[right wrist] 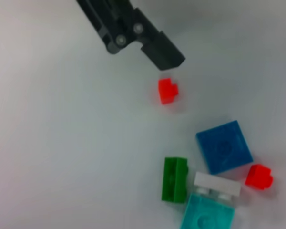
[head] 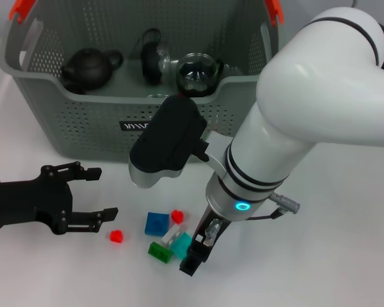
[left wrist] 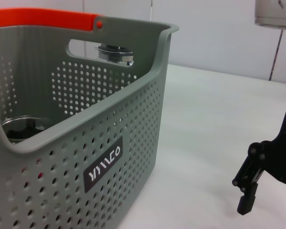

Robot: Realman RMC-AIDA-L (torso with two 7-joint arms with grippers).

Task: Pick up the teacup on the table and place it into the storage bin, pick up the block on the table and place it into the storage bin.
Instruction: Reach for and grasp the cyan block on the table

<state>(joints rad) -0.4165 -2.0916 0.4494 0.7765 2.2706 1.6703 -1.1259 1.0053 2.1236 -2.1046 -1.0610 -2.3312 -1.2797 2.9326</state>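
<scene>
The storage bin stands at the back of the table, and its perforated wall fills the left half of the left wrist view. Inside it lie a dark teapot, a dark cup and a glass teacup. Several blocks sit on the table in front: blue, green, cyan, white and two small red ones. My right gripper hangs low right beside the cyan block. My left gripper rests open at the left, empty, close to a red block.
The table is white, with bare surface to the right of the blocks and along the front edge. My bulky right arm reaches over the bin's right front corner. An orange handle clip tops the bin's rim.
</scene>
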